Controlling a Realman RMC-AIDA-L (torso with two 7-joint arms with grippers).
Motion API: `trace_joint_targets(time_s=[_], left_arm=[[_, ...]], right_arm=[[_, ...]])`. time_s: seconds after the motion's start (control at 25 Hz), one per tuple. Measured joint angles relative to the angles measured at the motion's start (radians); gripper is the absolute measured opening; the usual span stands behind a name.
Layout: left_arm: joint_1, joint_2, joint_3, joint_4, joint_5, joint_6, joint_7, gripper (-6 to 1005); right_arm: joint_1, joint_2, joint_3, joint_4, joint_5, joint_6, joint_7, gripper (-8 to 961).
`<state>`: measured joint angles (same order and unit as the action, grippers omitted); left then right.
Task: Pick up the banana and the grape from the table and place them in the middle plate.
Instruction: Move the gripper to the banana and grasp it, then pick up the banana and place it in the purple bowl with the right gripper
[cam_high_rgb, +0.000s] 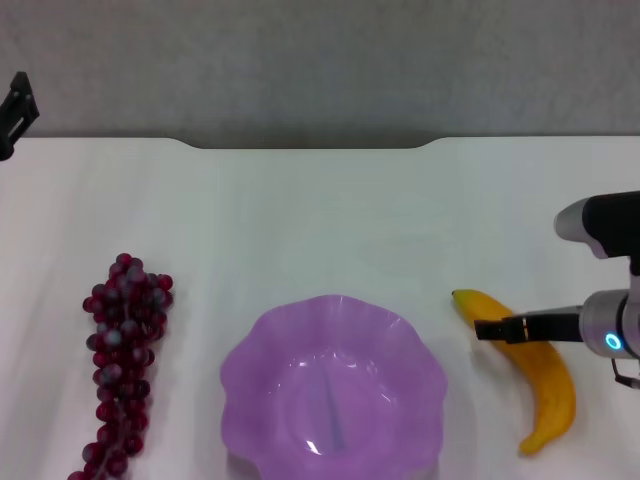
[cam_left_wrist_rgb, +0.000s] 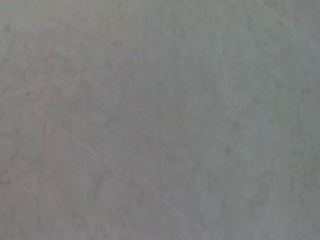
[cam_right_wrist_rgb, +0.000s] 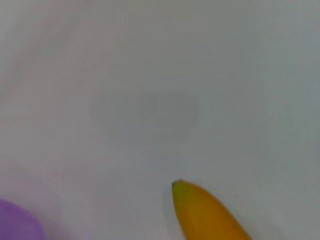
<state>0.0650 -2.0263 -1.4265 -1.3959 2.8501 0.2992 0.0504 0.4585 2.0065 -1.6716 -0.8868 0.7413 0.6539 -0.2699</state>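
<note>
The banana lies on the white table, to the right of the purple middle plate, which holds nothing. Its green tip also shows in the right wrist view, with a bit of the plate's rim. My right gripper reaches in from the right edge and sits over the banana's upper part, near its far tip. The grape bunch lies on the table to the left of the plate. My left gripper is parked at the far left edge, well away from the grapes.
The table's far edge has a shallow notch with a grey wall behind it. The left wrist view shows only a plain grey surface.
</note>
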Motion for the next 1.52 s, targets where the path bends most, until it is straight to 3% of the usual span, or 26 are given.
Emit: trace_joint_targets(time_s=[0.44,0.76,1.08,1.24,1.52], left_arm=[[-0.011,0.001,0.000,0.002,0.005,0.000,0.001,870],[-0.011,0.002,0.001,0.002,0.007,0.000,0.001,869],[-0.006,0.002,0.001,0.001,0.007,0.000,0.002,868],[-0.003,0.002,0.004,-0.001,0.007,0.000,0.002,868],[0.000,0.002,0.008,-0.011,0.008,0.000,0.002,867]], right_arm=[[0.091,0.000,0.007,0.160,0.006,0.001,0.008,841],[0.111,-0.004,0.014,0.187,0.006,0.010,0.003,711],[0.092,-0.002,0.010,0.148,-0.001,0.022,-0.024,517],[0.075,-0.003,0.014,0.096,-0.002,0.034,-0.032,511],[-0.048,-0.005,0.096,-0.178,-0.044,0.115,-0.052,508]])
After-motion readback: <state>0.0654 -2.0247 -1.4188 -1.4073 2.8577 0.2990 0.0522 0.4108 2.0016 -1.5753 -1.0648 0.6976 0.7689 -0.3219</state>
